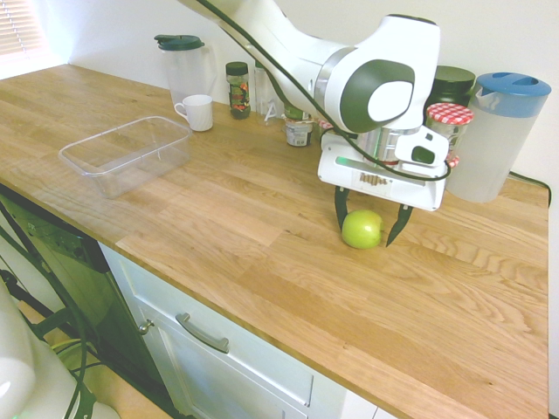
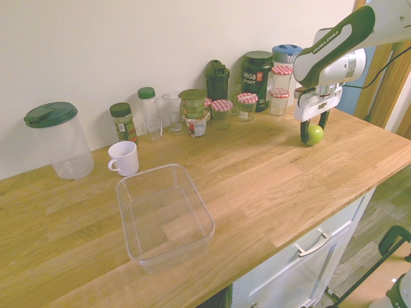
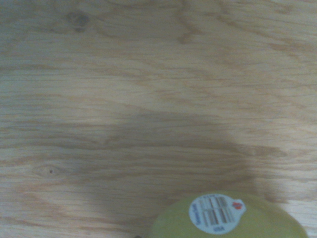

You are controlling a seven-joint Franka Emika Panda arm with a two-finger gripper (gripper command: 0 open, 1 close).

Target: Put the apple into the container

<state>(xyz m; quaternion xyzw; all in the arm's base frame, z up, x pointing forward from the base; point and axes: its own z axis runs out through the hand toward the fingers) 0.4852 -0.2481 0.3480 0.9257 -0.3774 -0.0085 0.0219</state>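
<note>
Kitchen, oak-look worktop (image 1: 262, 262), jars and jugs along the wall. The gripper (image 1: 368, 222) hangs low over the apple (image 1: 362, 229), jaws wide w/ a finger either side, not yet closed on it. Apple sits on the wood at one end; the container (image 2: 166, 215), clear and empty, stands well apart near a white mug (image 2: 123, 158). Grasp, lift, carry, drop all appear left to do. Apple: glossy bright green, barcode sticker (image 3: 217, 213) on top.
</note>
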